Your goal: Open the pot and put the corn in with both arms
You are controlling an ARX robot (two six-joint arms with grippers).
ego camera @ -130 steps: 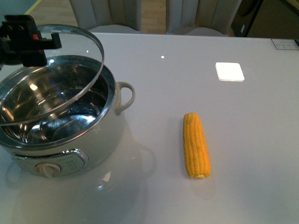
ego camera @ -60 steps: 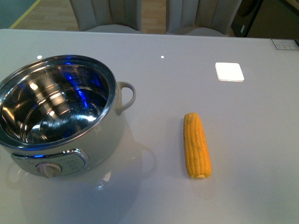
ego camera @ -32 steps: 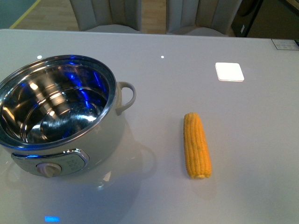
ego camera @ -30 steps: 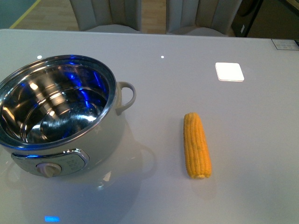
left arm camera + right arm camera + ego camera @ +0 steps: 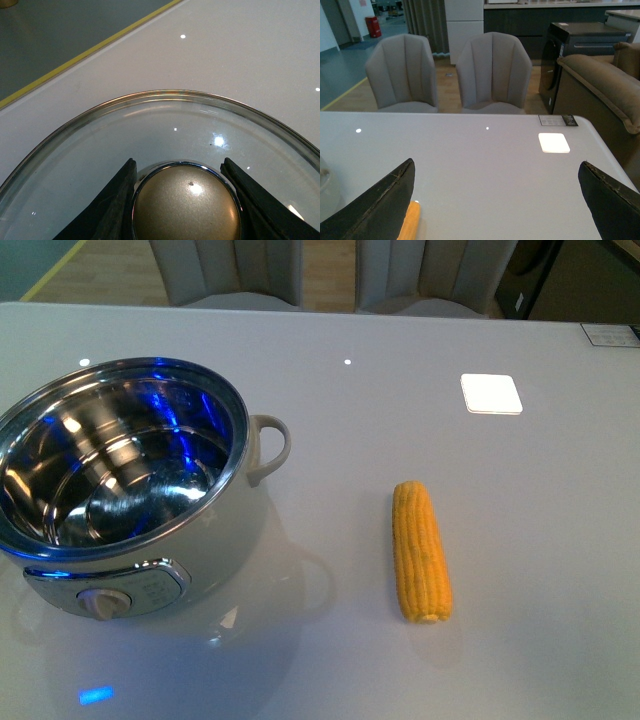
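Observation:
The cream pot [image 5: 150, 540] stands uncovered at the table's left, its steel interior [image 5: 110, 480] empty with blue glints. The yellow corn [image 5: 420, 550] lies right of it on the table, lengthwise toward me. Neither arm shows in the front view. In the left wrist view my left gripper [image 5: 182, 200] is shut on the knob [image 5: 186, 205] of the glass pot lid [image 5: 165, 125], held over the white table near its edge. In the right wrist view my right gripper [image 5: 497, 200] is open and empty above the table, with the corn tip [image 5: 410, 222] beside one finger [image 5: 380, 205].
A white square card [image 5: 491, 393] lies at the table's far right. Two grey chairs [image 5: 447, 70] stand behind the far edge. A dark floor with a yellow line [image 5: 90, 47] shows past the table's edge in the left wrist view.
The lid and left gripper, over the pot 2.2 s ago, have left the front view. The pot and corn have not moved; a blue reflection has appeared on the table.

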